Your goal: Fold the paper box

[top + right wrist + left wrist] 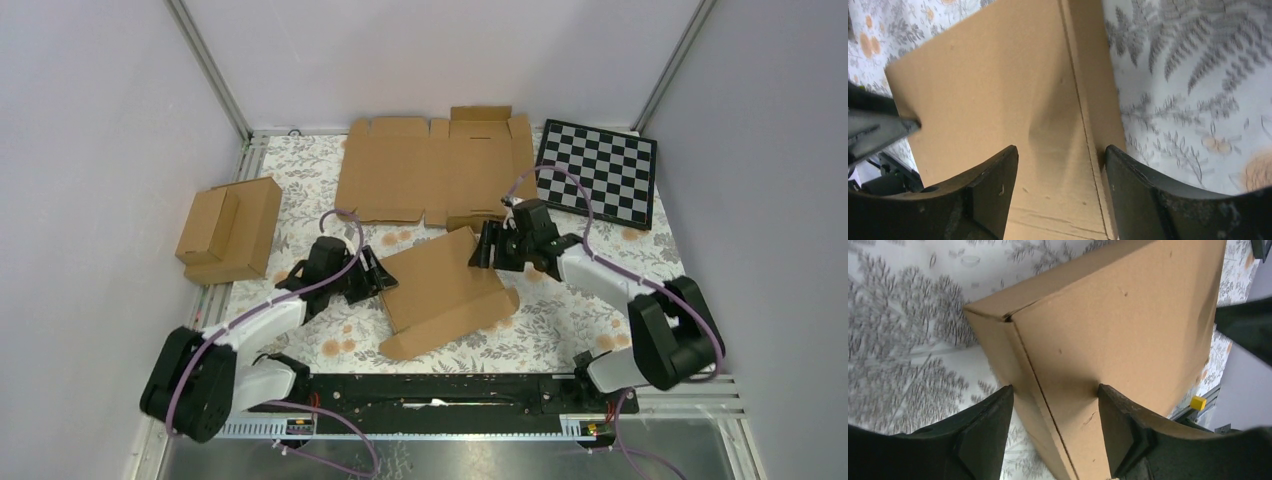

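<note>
Position: paper box (440, 290) lying mid-frame, top view | left gripper (378, 280): straddling box's left corner, jaws spread | right gripper (479, 247): straddling upper-right edge, jaws spread | purpose: probably bracing opposite ends for squaring

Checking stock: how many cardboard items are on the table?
4: the shallow box at the centre, a flat sheet at the back, two finished boxes at the left edge. None looks hidden.

The brown corrugated cardboard mailer box (445, 292) lies on the floral-print tablecloth (570, 315). Behind it lies the flat notched cardboard blank (435, 168), and behind-right the black-and-white checkerboard panel (598, 172). Well to its left sit 2 joined small brown cardboard boxes (230, 229), seemingly partly off the cloth.
</note>
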